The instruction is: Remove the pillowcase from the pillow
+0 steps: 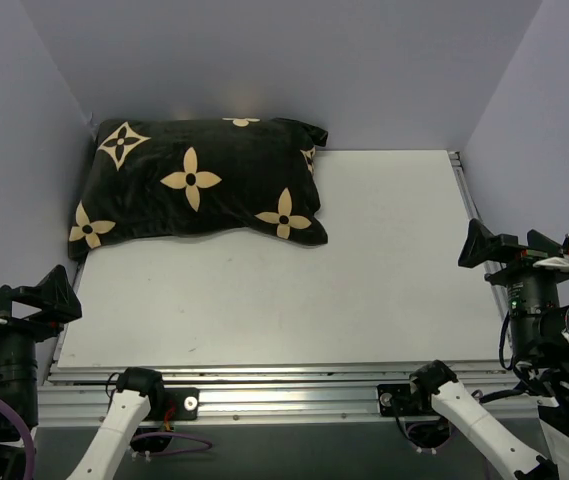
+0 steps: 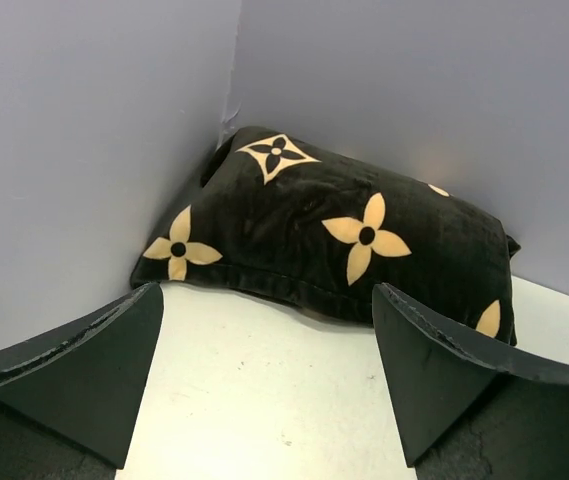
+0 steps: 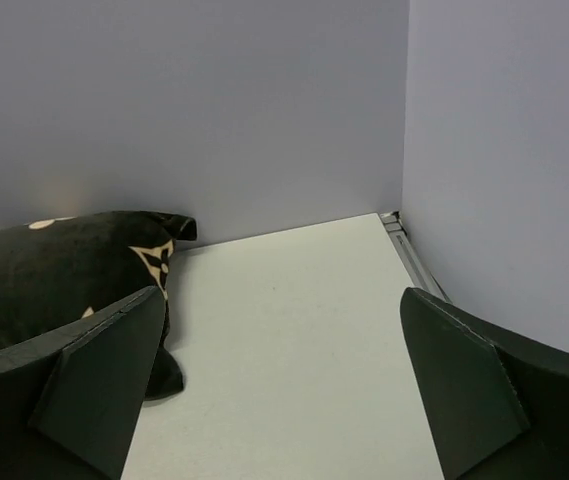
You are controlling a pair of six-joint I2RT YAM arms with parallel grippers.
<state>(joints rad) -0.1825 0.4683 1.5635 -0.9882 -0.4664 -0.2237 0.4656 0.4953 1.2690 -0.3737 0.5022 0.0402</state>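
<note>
The black pillowcase (image 1: 199,180) with tan flower motifs lies plump in the table's far left corner, against both walls. The white pillow is hidden inside it. The pillowcase also shows in the left wrist view (image 2: 334,230) and at the left of the right wrist view (image 3: 54,270). My left gripper (image 1: 42,298) is open and empty at the table's near left edge, well short of the pillowcase; its jaws stand wide apart in its wrist view (image 2: 266,292). My right gripper (image 1: 512,247) is open and empty at the right edge (image 3: 281,296).
The white table (image 1: 364,260) is boxed in by grey-blue walls (image 1: 284,60) at the back and on both sides. A metal rail (image 1: 284,385) runs along the near edge, with both arm bases mounted on it.
</note>
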